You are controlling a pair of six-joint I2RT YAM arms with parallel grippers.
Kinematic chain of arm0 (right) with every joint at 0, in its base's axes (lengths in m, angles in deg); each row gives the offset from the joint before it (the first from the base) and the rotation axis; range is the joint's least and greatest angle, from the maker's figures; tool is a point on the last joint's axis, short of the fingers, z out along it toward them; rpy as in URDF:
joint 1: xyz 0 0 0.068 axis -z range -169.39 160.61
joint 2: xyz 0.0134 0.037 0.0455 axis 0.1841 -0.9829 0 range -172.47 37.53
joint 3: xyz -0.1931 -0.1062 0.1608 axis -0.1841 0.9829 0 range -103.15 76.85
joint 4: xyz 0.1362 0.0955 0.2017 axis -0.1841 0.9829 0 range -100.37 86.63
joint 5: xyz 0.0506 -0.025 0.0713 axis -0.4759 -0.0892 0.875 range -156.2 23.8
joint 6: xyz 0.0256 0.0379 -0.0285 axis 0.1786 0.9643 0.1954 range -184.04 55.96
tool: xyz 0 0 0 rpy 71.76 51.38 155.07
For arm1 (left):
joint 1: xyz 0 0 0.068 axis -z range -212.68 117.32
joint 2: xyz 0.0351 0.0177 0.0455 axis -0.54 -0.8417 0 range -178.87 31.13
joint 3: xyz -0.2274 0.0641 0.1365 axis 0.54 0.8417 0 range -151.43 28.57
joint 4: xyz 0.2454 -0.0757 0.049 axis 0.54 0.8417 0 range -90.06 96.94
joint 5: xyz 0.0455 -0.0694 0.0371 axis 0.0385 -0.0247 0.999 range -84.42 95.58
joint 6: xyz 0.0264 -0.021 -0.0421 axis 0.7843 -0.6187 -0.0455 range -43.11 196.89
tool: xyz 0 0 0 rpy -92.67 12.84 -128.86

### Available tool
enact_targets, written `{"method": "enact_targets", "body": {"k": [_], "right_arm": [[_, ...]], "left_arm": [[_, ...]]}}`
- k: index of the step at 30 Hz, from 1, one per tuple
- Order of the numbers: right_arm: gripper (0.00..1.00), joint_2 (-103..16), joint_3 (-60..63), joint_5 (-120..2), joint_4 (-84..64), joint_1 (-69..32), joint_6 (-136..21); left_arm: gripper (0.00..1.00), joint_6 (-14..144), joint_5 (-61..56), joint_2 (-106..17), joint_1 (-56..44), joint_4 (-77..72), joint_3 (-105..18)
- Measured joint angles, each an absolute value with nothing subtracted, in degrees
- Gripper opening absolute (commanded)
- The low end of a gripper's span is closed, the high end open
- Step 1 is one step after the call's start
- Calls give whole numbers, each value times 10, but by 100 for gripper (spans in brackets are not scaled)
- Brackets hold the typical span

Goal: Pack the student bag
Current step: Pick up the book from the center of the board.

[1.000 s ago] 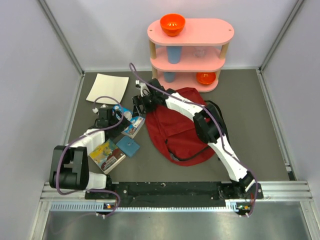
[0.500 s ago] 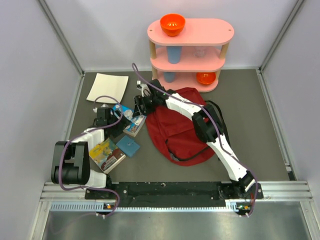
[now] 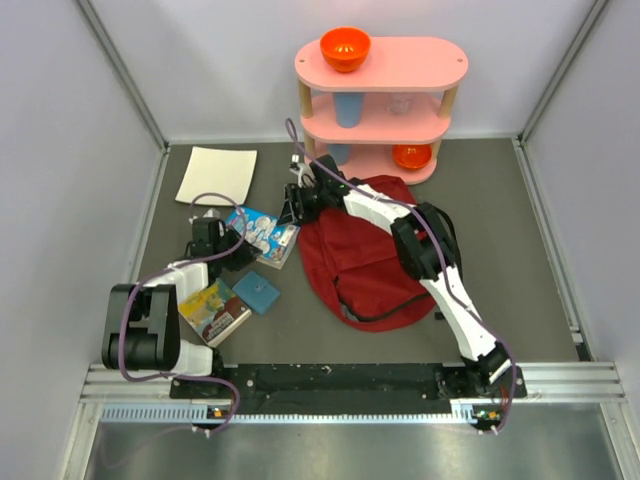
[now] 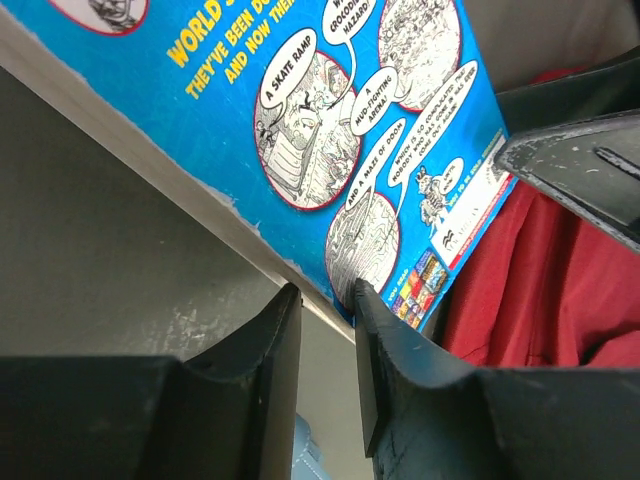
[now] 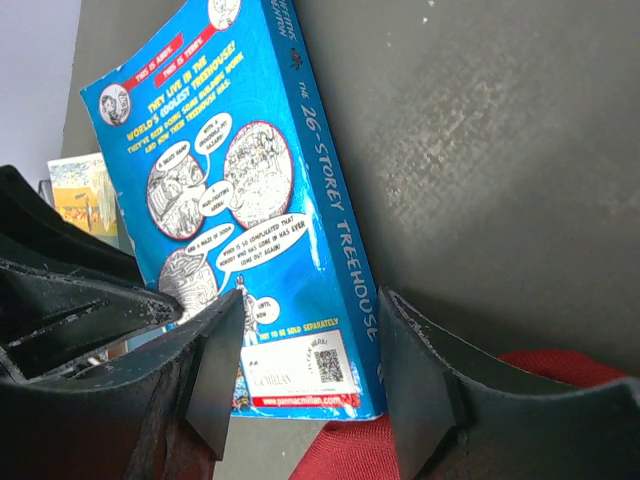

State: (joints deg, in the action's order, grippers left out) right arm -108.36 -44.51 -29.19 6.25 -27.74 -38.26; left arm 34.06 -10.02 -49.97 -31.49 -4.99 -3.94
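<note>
The right gripper (image 5: pixel 312 308) has turned slightly, bringing the blue book (image 5: pixel 230 200) nearer the student bag (image 3: pixel 360 260) at centre-right. Its jaws straddle the spine end, grip unclear; the left gripper (image 4: pixel 325 297) pinches a corner. Lift both ends level together. The bag's opening cannot be made out.

Blue paperback (image 5: pixel 250 200) corner within the right claw (image 5: pixel 310 300), red student bag (image 5: pixel 560 375) alongside.

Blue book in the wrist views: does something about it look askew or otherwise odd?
Yes. The blue book appears tilted, not flat on the table, with one corner by the student bag. Both grippers bracket it at once: the left gripper at its page edge, the right gripper around its spine corner.
</note>
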Motion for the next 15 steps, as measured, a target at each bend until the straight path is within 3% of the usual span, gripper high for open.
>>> {"method": "enact_targets", "body": {"k": [4, 5, 10, 13, 15], "right_arm": [[54, -1064, -397, -285, 19, -272, -362], [54, -1060, -389, -284, 10, -272, -357], [54, -1058, -379, -282, -4, -272, -350], [54, -1056, -374, -282, -9, -272, -350], [54, -1054, -371, -279, -9, -272, -350]], "left_arm": [[38, 335, -111, -491, -315, -66, -35], [44, 334, -113, -488, -315, -70, -34], [43, 326, -124, -485, -315, -89, -31], [31, 318, -131, -485, -315, -104, -31], [15, 313, -133, -485, -315, -115, -31]]}}
